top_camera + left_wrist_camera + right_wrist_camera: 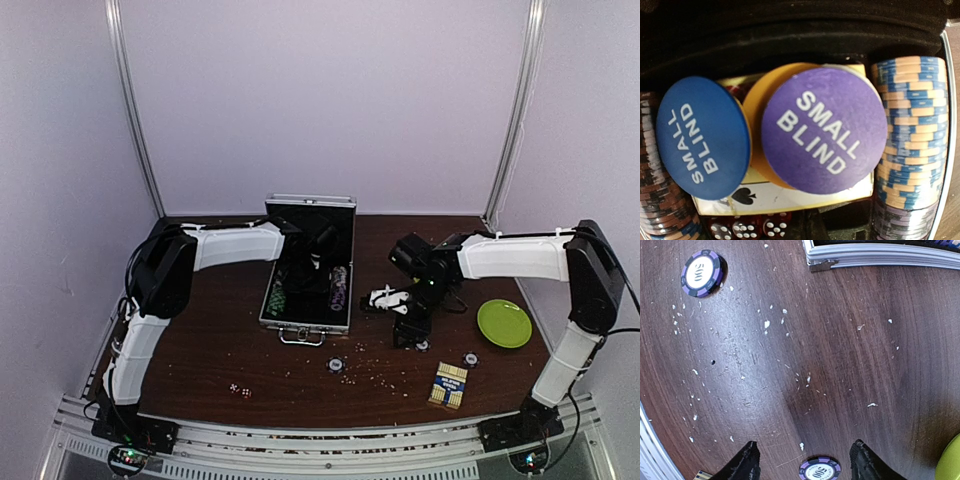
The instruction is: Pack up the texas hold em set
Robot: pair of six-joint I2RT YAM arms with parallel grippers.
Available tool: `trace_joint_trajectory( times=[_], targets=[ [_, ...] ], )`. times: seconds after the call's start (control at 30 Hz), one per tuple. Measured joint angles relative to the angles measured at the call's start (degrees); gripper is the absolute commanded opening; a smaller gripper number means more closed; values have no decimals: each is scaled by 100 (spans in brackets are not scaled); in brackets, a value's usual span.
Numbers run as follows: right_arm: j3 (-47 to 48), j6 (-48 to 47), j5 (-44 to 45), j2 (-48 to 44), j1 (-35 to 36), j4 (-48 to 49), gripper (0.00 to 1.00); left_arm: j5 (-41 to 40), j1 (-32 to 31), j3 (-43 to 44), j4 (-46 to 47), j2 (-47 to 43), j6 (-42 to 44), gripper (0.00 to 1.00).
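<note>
Case [300,326]: open on the table [200,350], lid up.
Left jaws: open, down inside the case.
Right jaws: released, right of the case, a purple chip [820,471] between them.

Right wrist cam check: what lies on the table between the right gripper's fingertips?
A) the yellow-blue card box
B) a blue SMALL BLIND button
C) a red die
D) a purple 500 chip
D: the right wrist view shows a purple 500 chip lying flat on the table, in the gap of the open right gripper, a finger on either side of it and not closed on it.
</note>
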Motion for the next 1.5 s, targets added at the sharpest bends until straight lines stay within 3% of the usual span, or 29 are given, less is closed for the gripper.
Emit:
trace_joint_trajectory(
  times=[0.4, 0.6, 0.93, 1.17, 1.37, 1.5],
  targets=[
    [11, -39, 0, 31, 0, -22, 63, 20, 0, -24, 22, -20, 81, 8],
    [24, -76, 0, 31, 2, -42, 64, -52, -138, -415, 254, -577, 450, 10],
    [83, -96, -107, 24, 39, -116, 62, -409, -651, -2756, 186, -3320, 376, 17],
    [83, -118, -129, 4, 107, -114, 62, -367, -1434, -4422, -669, -4280, 31, 28],
    [83, -133, -129, 4, 157, -116, 62, -2, -1436, -5469, -1027, -5160, -476, 35],
    [83, -142, -129, 4, 168, -118, 62, 188, -1436, -5663, -1023, -5195, -684, 35]
  ],
)
